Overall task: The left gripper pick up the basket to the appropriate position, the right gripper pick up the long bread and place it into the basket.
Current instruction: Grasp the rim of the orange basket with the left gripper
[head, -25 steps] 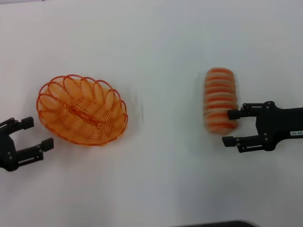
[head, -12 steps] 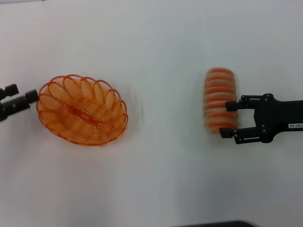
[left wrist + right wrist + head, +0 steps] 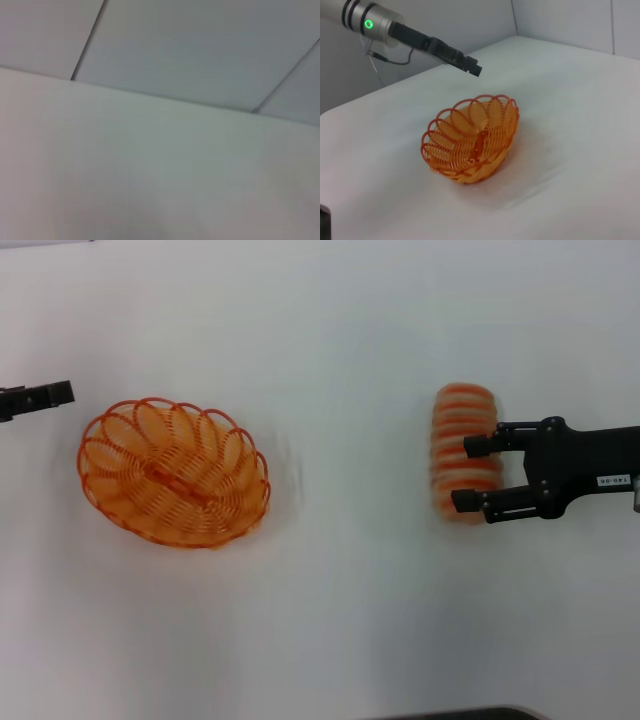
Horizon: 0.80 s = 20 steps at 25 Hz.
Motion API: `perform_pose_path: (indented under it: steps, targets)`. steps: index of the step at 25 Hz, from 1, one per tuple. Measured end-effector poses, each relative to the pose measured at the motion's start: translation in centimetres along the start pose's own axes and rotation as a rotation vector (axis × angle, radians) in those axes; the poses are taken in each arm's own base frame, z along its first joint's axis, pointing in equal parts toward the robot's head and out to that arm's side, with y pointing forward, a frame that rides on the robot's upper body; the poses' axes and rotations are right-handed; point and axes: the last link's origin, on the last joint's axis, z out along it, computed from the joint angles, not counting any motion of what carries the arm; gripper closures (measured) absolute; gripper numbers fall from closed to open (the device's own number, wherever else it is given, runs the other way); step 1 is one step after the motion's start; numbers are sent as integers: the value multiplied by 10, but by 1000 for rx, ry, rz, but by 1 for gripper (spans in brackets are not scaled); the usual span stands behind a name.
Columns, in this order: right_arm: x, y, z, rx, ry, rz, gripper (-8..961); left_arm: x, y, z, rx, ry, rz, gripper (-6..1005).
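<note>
The orange wire basket [image 3: 172, 472] sits on the white table, left of centre; it also shows in the right wrist view [image 3: 472, 142]. The left gripper [image 3: 40, 397] is at the far left edge, behind the basket's left end and apart from it. In the right wrist view the left gripper [image 3: 465, 64] hovers above and behind the basket. The long bread [image 3: 458, 420] lies lengthwise on the right. The right gripper [image 3: 473, 475] is open, its two fingers reaching over the bread's near half from the right. The left wrist view shows no task object.
The white table [image 3: 330, 620] stretches between basket and bread. The left arm's silver wrist with a green light ring [image 3: 369, 23] shows in the right wrist view. A dark edge [image 3: 450, 714] lies at the table's front. Grey wall panels [image 3: 200, 45] stand behind the table.
The left gripper has moved from beside the basket's near-left rim back to behind its left end. The right gripper has slid left, its open fingers now over the bread.
</note>
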Motion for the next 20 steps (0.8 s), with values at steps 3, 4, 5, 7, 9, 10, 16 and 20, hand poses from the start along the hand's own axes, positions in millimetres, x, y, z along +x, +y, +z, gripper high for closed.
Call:
perform_pose_path:
  steps: [3, 4, 5, 7, 9, 10, 16, 20]
  targets:
    - [-2, -2, -1, 0, 2, -2, 117, 11, 2, 9, 58, -94, 15, 151]
    - [-3, -2, -1, 0, 3, -2, 117, 17, 4, 13, 83, -130, 34, 151]
    - [-4, -2, -1, 0, 3, -3, 117, 19, 5, 14, 94, -145, 44, 151]
    - [-5, -3, -1, 0, 4, -6, 117, 31, 14, 24, 134, -224, 111, 152]
    - [-6, -4, -1, 0, 5, -9, 117, 35, 18, 27, 140, -246, 137, 152]
    - [-7, -5, -1, 0, 5, -11, 117, 38, 22, 30, 143, -266, 162, 152]
    - [-10, -7, -1, 4, 6, -19, 118, 50, 47, 47, 124, -388, 287, 153]
    - [-11, -8, -1, 8, 4, -19, 118, 51, 56, 56, 158, -468, 339, 154]
